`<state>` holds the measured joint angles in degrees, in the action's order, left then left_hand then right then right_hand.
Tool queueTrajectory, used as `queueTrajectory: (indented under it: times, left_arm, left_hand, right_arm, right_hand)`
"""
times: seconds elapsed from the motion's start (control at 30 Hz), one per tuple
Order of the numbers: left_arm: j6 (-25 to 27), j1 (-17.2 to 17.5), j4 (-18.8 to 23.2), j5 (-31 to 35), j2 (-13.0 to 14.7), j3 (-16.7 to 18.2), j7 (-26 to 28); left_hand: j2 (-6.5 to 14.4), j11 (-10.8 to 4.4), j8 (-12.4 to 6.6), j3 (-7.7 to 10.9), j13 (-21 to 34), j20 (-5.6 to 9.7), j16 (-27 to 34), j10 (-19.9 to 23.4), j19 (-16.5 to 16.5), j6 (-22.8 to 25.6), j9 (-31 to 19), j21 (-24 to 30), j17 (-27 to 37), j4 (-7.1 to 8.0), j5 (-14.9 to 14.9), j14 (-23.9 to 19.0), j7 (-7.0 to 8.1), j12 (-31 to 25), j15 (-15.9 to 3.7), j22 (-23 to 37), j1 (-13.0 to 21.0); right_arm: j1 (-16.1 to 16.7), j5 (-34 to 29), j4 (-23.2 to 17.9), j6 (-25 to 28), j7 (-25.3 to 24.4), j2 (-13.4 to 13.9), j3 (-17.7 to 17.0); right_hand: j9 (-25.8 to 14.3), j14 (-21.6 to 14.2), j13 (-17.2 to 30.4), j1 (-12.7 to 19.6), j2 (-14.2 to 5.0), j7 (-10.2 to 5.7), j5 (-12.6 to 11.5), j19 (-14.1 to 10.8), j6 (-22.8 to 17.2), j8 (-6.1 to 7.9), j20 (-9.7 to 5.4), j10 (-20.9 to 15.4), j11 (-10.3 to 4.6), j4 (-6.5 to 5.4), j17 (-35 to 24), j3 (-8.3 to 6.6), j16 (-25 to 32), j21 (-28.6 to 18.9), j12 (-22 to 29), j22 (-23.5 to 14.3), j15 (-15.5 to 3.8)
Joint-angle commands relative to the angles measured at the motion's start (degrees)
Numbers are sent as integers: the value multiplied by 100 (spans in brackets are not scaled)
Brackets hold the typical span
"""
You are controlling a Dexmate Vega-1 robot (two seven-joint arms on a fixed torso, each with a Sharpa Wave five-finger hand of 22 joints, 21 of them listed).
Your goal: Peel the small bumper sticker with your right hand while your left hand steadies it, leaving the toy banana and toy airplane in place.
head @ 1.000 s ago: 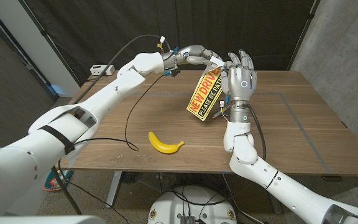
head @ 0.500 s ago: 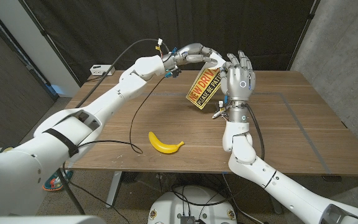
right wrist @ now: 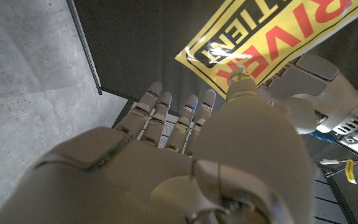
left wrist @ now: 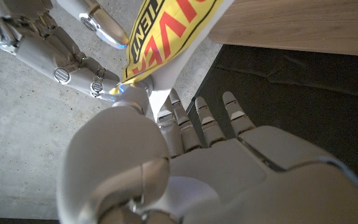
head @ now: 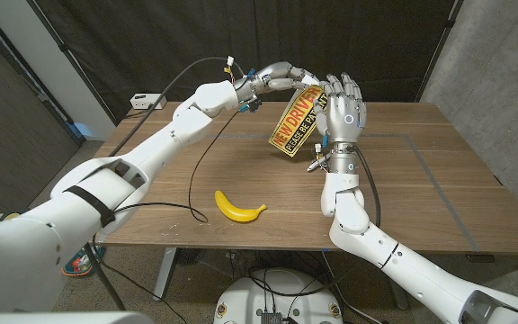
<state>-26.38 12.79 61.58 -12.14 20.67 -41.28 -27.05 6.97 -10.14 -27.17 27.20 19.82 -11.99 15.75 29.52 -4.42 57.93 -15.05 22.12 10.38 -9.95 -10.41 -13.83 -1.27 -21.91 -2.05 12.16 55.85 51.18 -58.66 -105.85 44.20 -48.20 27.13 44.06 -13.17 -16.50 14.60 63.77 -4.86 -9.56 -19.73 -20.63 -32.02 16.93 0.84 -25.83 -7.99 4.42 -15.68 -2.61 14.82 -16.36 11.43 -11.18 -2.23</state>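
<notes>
Bumper sticker, small, yellow with red and black lettering on white backing (head: 295, 126), hangs in the air above the far middle of the wooden table (head: 421, 189), between my two hands. My left hand (head: 277, 77) has it by the upper far end: in the left wrist view the thumb and a finger close on the white strip at the sticker's corner (left wrist: 143, 93), the other fingers loosely spread. I judge I hold it up off the wood so the sheet is taut and its edge is free for the other hand to work.

My right hand (head: 343, 112) stands upright just right of the sticker, fingers pointing up. In the right wrist view its thumb tip meets the yellow face (right wrist: 238, 78), the remaining fingers straight and apart; whether that is a firm pinch or only a touch I cannot tell.

The sticker's long axis slants, top end far and right by my left fingers, bottom end nearer and left, printed face towards my head.

Near and left of all this, the yellow plastic toy banana (head: 239, 207) lies on the table, well apart from both hands
</notes>
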Motion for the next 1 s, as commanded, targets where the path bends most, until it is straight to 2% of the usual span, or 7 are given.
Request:
queueTrajectory:
  times: [0.03,0.17,0.37,0.53,0.6,0.67,1.0]
  left_arm:
    - [98,-115,-44,188,18,-104,-16]
    - [138,-155,-93,216,-14,-140,-33]
    - [108,-202,-155,250,-63,-165,-17]
    - [124,-222,-208,236,-105,-177,-23]
    - [134,-215,-200,230,-110,-177,-15]
    - [135,-205,-198,201,-119,-168,-20]
    - [390,12,-16,79,-164,-21,392]
  left_hand:
    - [1,-22,-103,-3,22,-28,-30,71,5,146,4,45,20,-30,-30,0,-110,-14,-141,18,99]
    - [-12,-25,-98,-16,31,-28,-38,70,16,175,17,42,20,-24,-36,6,-111,-7,-121,18,116]
    - [-22,-23,-89,-34,46,-28,-49,65,40,180,11,35,22,-14,-48,13,-106,6,-117,16,147]
    - [-24,-21,-86,-50,57,-28,-55,58,49,169,-10,34,24,-2,-54,15,-106,16,-112,16,159]
    - [-24,-23,-85,-55,62,-28,-58,43,53,166,-18,33,25,1,-57,20,-105,25,-105,16,165]
    - [-25,-18,-87,-63,68,-28,-59,53,55,164,-30,34,25,5,-60,15,-103,24,-109,16,171]
    - [-26,-7,-88,-99,94,-26,-66,67,58,149,-81,38,28,22,-74,6,-100,36,-110,16,190]
  right_arm:
    - [-160,134,156,-172,-53,-20,-21]
    - [-225,159,197,-282,-75,17,-4]
    - [-306,70,128,-305,292,153,102]
    - [-312,125,168,-406,292,170,85]
    - [-315,143,192,-461,249,173,77]
    - [-318,142,240,-487,171,156,72]
    - [-196,249,169,-634,-36,182,-8]
  right_hand:
    - [62,38,-3,-25,-14,8,-77,-1,476,-273,40,153,18,6,-8,32,-40,17,-26,-2,-699]
    - [96,47,-10,-25,-34,-67,-109,5,536,-339,38,281,36,9,-6,32,-56,25,-41,-2,-692]
    - [144,120,-36,100,-154,-233,-183,42,-283,-129,12,344,-66,76,3,-38,-107,51,5,-1,-702]
    - [176,82,-85,189,-328,-280,-135,51,-1422,121,-67,86,-320,122,-29,-66,-19,63,118,-3,-784]
    - [189,73,-107,187,-364,-241,-84,51,-1925,229,-94,-39,-330,121,-50,-55,26,64,149,-5,-820]
    - [158,35,-133,194,-390,55,0,37,-2680,461,-135,-232,-356,125,-60,-30,85,56,184,-9,-859]
    - [144,-14,-146,260,-466,250,47,15,-2830,485,-226,-418,-394,140,-111,-64,170,43,207,-12,-988]
